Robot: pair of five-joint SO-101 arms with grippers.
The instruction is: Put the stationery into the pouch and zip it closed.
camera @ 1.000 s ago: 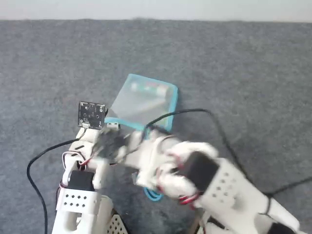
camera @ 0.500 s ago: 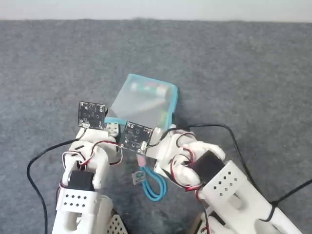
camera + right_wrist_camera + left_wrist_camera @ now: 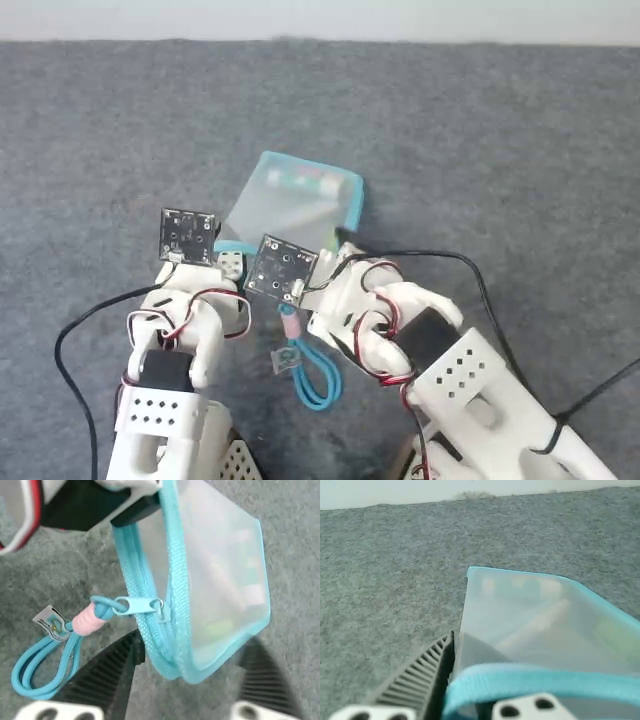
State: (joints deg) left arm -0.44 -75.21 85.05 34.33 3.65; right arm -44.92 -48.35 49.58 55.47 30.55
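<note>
Up close, a blue cord loop [image 3: 318,378] with a pink bead [image 3: 89,620] trails off the zip pull [image 3: 137,605]. Left end effector [image 3: 465,680] is clamped on the woven teal edge of the frosted pouch [image 3: 295,205], right end effector [image 3: 195,647] spread apart astride its corner. Fuzzy grey carpet [image 3: 520,130] underneath, pale wall [image 3: 320,18] beyond.

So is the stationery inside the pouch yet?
Inside: stationery shows as pale shapes through the translucent wall of the pouch.

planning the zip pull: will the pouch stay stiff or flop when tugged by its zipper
Likely floppy: the pouch is thin see-through film, its zipper edge curving. Probably light, with few items showing inside. Could drag across the carpet.
</note>
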